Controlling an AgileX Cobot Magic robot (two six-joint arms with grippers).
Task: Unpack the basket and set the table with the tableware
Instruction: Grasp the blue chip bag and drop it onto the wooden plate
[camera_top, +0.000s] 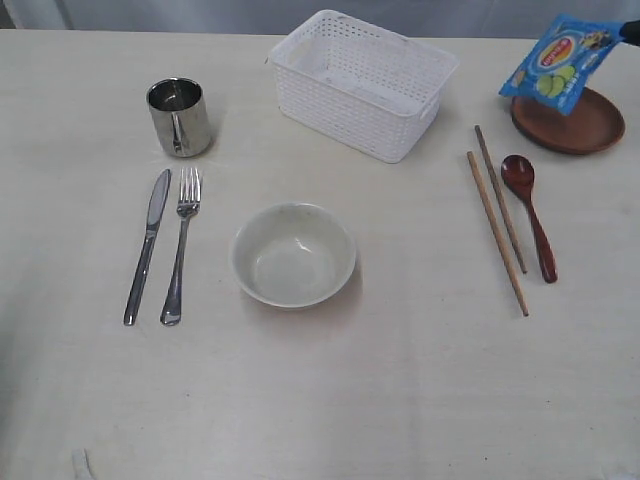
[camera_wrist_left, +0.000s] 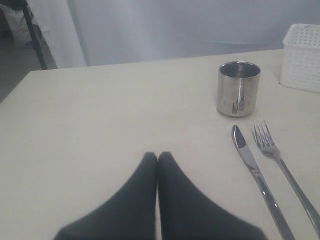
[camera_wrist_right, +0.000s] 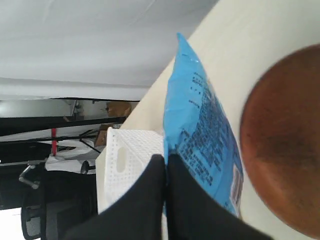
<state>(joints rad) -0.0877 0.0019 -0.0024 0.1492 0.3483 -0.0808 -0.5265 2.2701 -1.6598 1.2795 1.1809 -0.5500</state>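
Note:
The white basket (camera_top: 363, 80) stands empty at the back middle of the table (camera_top: 420, 380). Laid out are a steel mug (camera_top: 180, 116), knife (camera_top: 148, 243), fork (camera_top: 181, 243), off-white bowl (camera_top: 293, 253), two chopsticks (camera_top: 498, 222), a reddish-brown spoon (camera_top: 530, 212) and a brown plate (camera_top: 572, 124). A blue chip bag (camera_top: 558, 62) hangs above the plate, pinched at its edge by my right gripper (camera_wrist_right: 165, 160), which is shut on it. My left gripper (camera_wrist_left: 157, 156) is shut and empty, high over bare table near the knife (camera_wrist_left: 252, 172) and mug (camera_wrist_left: 238, 88).
The basket (camera_wrist_right: 125, 160) shows behind the bag (camera_wrist_right: 200, 130) in the right wrist view, with the plate (camera_wrist_right: 285, 140) below. A dark frame and chair stand beyond the table's far edge.

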